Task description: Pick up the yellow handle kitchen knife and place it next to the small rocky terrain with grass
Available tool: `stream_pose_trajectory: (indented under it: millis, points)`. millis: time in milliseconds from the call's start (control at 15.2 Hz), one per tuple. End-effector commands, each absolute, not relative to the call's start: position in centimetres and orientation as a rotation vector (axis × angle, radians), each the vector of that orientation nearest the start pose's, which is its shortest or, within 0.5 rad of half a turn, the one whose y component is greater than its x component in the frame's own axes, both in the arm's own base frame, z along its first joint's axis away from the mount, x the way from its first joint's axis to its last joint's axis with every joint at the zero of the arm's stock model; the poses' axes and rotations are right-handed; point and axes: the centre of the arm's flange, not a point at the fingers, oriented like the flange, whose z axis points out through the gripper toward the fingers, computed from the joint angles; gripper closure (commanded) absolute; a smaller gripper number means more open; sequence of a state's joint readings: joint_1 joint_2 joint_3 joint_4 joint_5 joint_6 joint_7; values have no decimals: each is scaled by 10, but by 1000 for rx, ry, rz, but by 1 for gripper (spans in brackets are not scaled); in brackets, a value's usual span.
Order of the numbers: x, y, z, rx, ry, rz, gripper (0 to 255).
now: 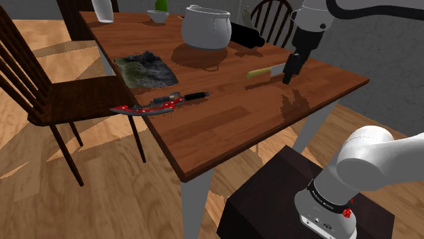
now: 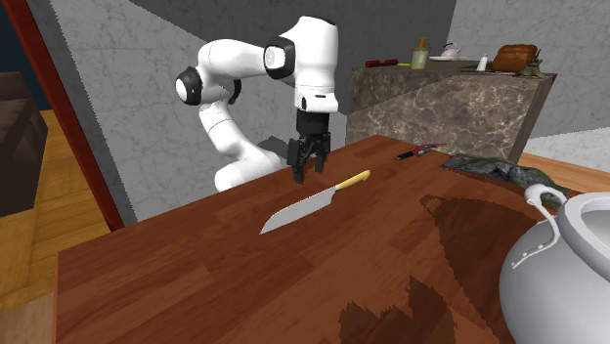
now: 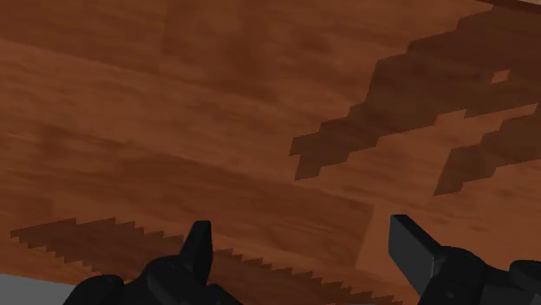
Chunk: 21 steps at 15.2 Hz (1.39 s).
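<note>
A: Where is the knife [image 1: 266, 70] right now?

B: Flat on the bench [image 1: 224, 129], untouched. Its yellow handle [image 2: 354, 180] points toward the rock-and-grass patch [image 1: 144, 70] and its blade [image 2: 291, 213] points the other way. The patch is well apart from it, further along the bench.

A: And the jaws?

B: Open, with nothing between them. In the wrist view they stand apart over bare wood. They hang low just beside the knife, nearer the blade than the handle.

A: So the step is the approach for the grasp. How do I do it well?

B: I'd shift along the knife until the handle sits between the jaws. Then turn the wrist so they straddle it across its width, not along its length. The blade is thin and lies flush on the wood, so I judge it a poor place to pinch. The handle is thicker and gives the jaws something to close on.

A: How low?

B: Down until the tips are almost on the wood either side of the handle, then close. Coming down off-centre would likely nudge the knife and spin it.

A: Anything to mind afterwards?

B: The white pot [image 1: 204, 27] stands near the route, and a red and black knife [image 1: 153, 106] lies near the patch. Lift clear, then aim for bare wood beside the patch, touching neither.
</note>
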State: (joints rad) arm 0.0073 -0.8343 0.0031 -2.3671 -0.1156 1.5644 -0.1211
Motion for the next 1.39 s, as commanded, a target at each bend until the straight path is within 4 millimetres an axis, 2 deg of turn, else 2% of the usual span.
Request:
stream_pose_trajectory:
  millis: [0, 132, 264, 396, 528, 990, 1320]
  points:
    - [293, -9, 600, -3254, -209, -41, 0]
    - [307, -33, 609, -3152, -741, -25, 0]
    - [328, -52, 618, -2963, -1243, -8, 0]
    - [355, -62, 625, -2693, -1702, 9, 0]
    - [383, -64, 632, -2359, -2099, 24, 0]
    - [383, -65, 595, -2359, -2099, 24, 0]
    - [383, -65, 592, -2359, -2099, 24, 0]
